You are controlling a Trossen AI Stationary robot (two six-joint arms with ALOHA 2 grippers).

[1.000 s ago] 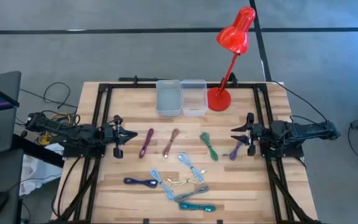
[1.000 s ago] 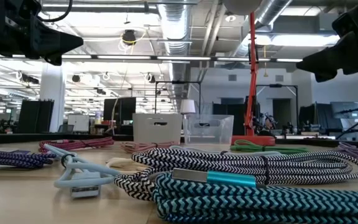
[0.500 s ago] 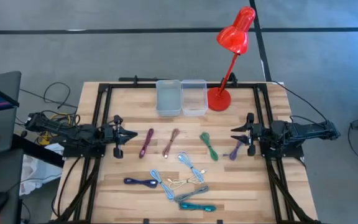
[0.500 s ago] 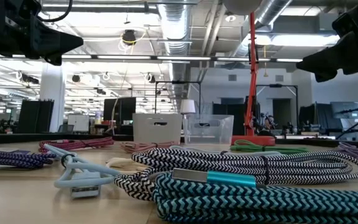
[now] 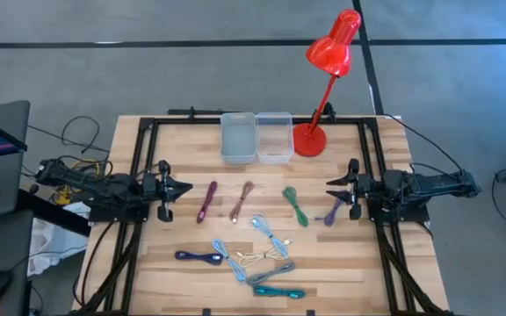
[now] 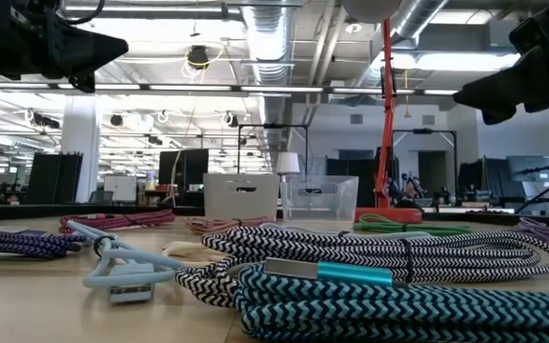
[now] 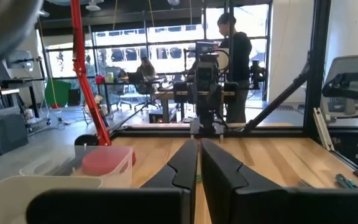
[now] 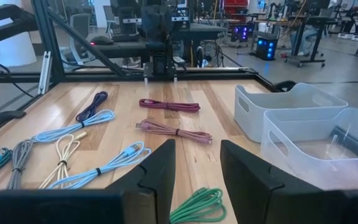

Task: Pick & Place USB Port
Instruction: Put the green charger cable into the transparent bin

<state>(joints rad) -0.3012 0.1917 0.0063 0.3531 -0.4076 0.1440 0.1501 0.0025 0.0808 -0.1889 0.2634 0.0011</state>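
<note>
Several coiled USB cables lie flat on the wooden table [image 5: 148, 263]: maroon [image 5: 207, 202], pink [image 5: 242, 200], green [image 5: 295, 206], purple [image 5: 333, 211], light blue [image 5: 269, 233], navy [image 5: 198, 256], grey [image 5: 271, 274] and teal [image 5: 278, 291]. My left gripper [image 5: 172, 188] hovers shut at the table's left side, left of the maroon cable, pointing right. My right gripper [image 5: 337, 193] hovers open at the right side, above the purple cable, with the green cable [image 8: 197, 205] just ahead of its fingers. Neither gripper holds anything.
A white bin [image 5: 238, 138] and a clear bin [image 5: 273, 136] stand side by side at the table's far edge. A red desk lamp [image 5: 310, 139] stands to their right. A black frame [image 5: 139, 158] runs round the table. People show in the room beyond.
My left gripper has tipped its fingers upward a little while staying where it was. Its fingers stay shut. The cables lie as before.
</note>
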